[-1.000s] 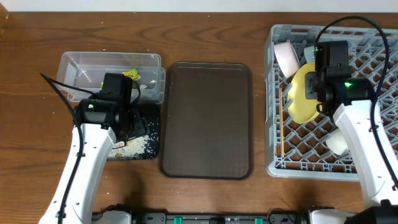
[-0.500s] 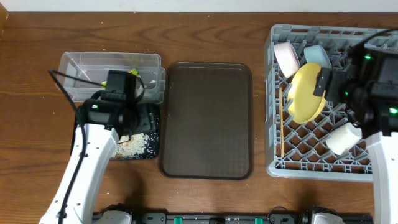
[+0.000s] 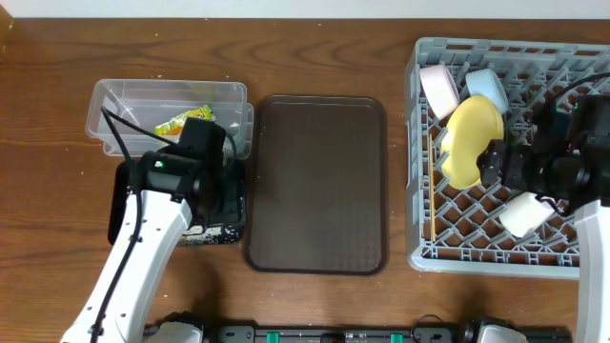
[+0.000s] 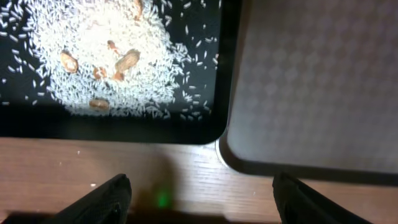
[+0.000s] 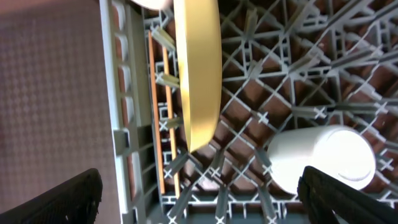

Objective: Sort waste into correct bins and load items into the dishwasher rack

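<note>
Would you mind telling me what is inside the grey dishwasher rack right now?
A yellow plate standing on edge, a white bowl, a light blue bowl, a pale cup and chopsticks. The right arm hides part of the rack.

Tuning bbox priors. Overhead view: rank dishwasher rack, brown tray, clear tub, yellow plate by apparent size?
1. dishwasher rack, largest even though cropped at the right edge
2. brown tray
3. clear tub, partly covered
4. yellow plate, standing tilted in the rack, so foreshortened
</note>
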